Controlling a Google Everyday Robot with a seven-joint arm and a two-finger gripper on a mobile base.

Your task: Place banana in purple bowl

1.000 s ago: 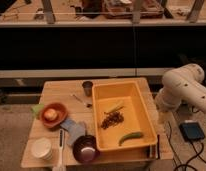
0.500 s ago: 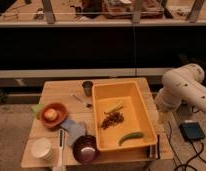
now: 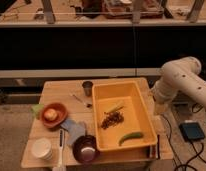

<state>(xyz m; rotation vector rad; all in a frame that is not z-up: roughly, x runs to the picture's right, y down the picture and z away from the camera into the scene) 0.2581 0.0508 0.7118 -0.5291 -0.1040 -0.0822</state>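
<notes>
The banana (image 3: 114, 107), slim and pale yellow-green, lies in the yellow bin (image 3: 146, 112) near its middle, just above a dark grape-like cluster (image 3: 112, 120). The purple bowl (image 3: 86, 148) stands on the wooden table (image 3: 58, 90) at the front, just left of the bin's front left corner. My white arm (image 3: 181, 80) is folded at the right of the table. My gripper (image 3: 159, 108) hangs at its end beside the table's right edge, clear of the bin and far from both banana and bowl.
A darker green vegetable (image 3: 131, 136) lies at the bin's front. Left of the bin are an orange bowl (image 3: 53, 114) with a round fruit, a white container (image 3: 42, 148), a grey cloth (image 3: 73, 129), a metal cup (image 3: 87, 88) and a utensil (image 3: 81, 100). A black box (image 3: 192, 131) sits on the floor at the right.
</notes>
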